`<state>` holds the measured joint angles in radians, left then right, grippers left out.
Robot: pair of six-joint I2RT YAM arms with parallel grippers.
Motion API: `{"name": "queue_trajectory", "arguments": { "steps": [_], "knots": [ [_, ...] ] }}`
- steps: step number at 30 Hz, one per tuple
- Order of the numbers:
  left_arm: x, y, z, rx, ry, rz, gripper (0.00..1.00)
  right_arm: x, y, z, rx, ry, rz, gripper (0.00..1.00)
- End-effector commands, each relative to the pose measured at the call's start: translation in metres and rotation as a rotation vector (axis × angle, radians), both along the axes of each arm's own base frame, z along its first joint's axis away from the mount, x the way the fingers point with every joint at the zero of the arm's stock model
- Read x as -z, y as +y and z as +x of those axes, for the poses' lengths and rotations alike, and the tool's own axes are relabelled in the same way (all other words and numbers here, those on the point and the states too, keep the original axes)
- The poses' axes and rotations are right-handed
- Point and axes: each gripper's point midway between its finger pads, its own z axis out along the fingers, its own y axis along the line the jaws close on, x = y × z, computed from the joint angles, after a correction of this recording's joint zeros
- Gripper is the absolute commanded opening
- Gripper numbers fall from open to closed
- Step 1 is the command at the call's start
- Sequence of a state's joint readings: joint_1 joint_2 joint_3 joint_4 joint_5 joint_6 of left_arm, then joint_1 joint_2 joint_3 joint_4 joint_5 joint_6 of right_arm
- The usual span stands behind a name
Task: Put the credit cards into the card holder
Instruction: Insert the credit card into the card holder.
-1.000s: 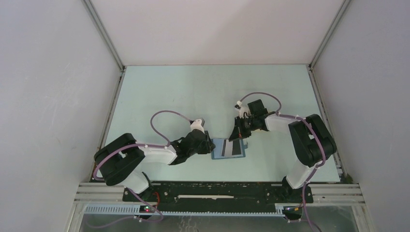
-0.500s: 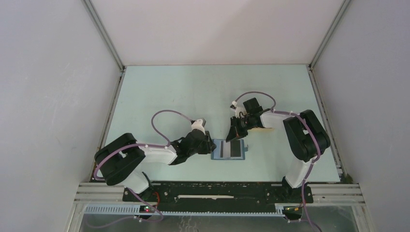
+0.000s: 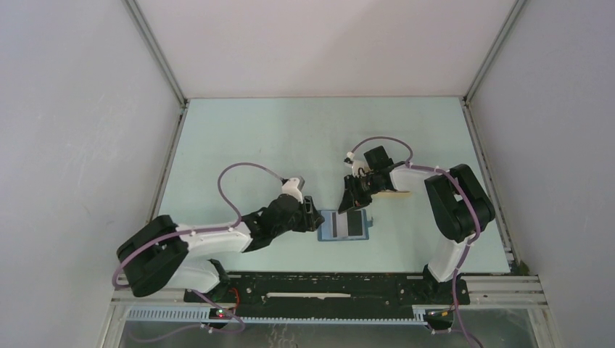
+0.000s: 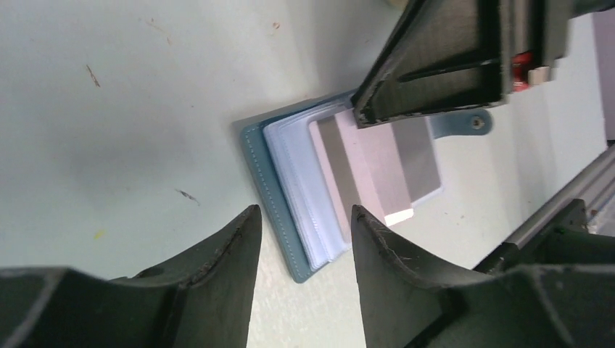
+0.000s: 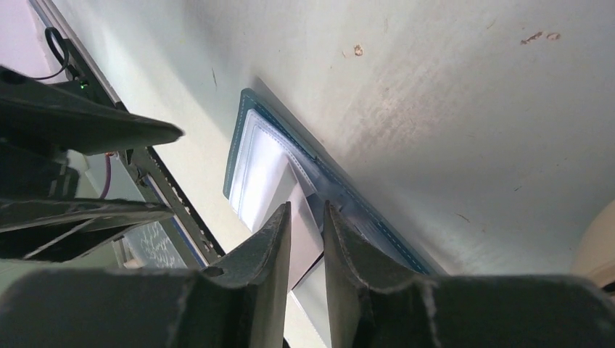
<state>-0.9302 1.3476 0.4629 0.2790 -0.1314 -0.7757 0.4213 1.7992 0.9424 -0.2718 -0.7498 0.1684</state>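
Since the earlier top view, we saw the left arm (image 3: 210,239) stretch out, its elbow dropping toward the lower left of the frame, while the left gripper (image 3: 313,217) stayed just left of the card holder (image 4: 275,210). The right gripper (image 3: 353,203) had shifted slightly left and sat at the holder's upper edge.

The holder lay open and flat on the pale green table (image 3: 254,145), just below the centre of the top view, with its snap tab (image 4: 475,123) sticking out on the right side. The credit cards (image 3: 353,224) lay on its clear pockets, their dark stripes showing.

In the left wrist view the left gripper's fingers stood well apart with nothing between them. The right gripper's fingers (image 5: 272,246) stood a little apart, and a pale card showed through the narrow gap. We could not tell whether they touched it. A beige tray (image 3: 397,193) peeked out from under the right arm
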Motion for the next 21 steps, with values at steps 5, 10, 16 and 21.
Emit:
{"name": "queue_trajectory", "arguments": {
  "steps": [5,10,16,21],
  "knots": [
    [-0.046,-0.017,-0.016,0.11,-0.106,-0.063,0.53,-0.004,0.007,0.002,-0.038,-0.014,0.012,0.32],
    [-0.075,-0.058,-0.031,0.205,-0.142,-0.159,0.52,-0.002,0.006,0.001,-0.04,-0.01,0.007,0.33],
    [-0.076,-0.09,-0.024,0.171,-0.13,-0.156,0.49,-0.003,0.006,0.003,-0.037,-0.012,0.005,0.33],
    [-0.064,-0.121,-0.021,0.165,-0.096,-0.128,0.49,-0.002,0.006,0.003,-0.035,-0.01,0.003,0.33]
  ]
}}
